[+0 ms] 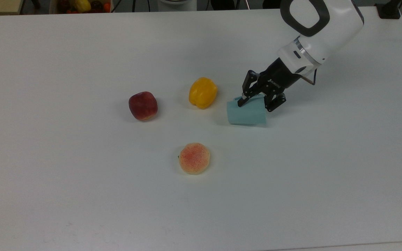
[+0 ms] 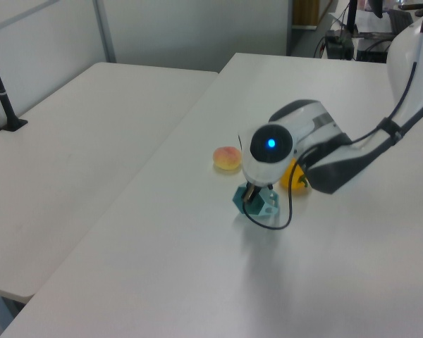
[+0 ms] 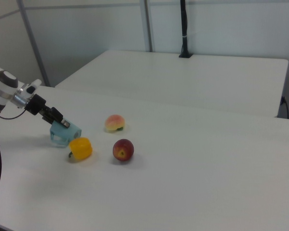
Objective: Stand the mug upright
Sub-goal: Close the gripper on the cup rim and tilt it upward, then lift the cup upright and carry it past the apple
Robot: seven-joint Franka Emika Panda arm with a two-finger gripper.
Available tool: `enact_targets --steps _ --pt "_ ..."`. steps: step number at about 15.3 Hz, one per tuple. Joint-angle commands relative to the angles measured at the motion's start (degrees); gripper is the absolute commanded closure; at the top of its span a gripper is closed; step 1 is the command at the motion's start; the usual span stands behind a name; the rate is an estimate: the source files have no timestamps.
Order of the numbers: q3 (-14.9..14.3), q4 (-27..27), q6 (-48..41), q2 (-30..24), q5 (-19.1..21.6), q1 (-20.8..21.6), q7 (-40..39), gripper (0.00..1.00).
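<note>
While on its side:
Mug (image 1: 246, 114): not yet upright, mid-table (image 1: 82, 209).
Gripper (image 1: 258, 100): clamped on mug wall.
Remaining: tilt upright, release.
</note>
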Motion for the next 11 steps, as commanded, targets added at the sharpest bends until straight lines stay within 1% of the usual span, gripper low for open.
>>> enact_targets --steps 1,2,5,7,8,9,11 --pt "0.2 -2.1 1.4 -5.6 8.7 -2.9 -5.4 1.00" --pt "0.2 -2.0 1.4 -7.0 11.9 -3.7 -8.7 1.00" --pt "0.2 -1.9 1.6 -8.9 17.5 -6.0 -12.8 1.00" --pt "0.2 -1.9 1.7 -10.2 21.6 -7.7 -17.2 1.00" --pt "0.3 -2.0 2.8 -11.0 25.0 -9.2 -20.5 1.00" --pt "0.2 -2.0 4.5 -12.0 29.2 -10.6 -24.6 1.00" --pt "0.1 -2.1 5.6 -13.0 36.9 -13.8 -34.0 1.00"
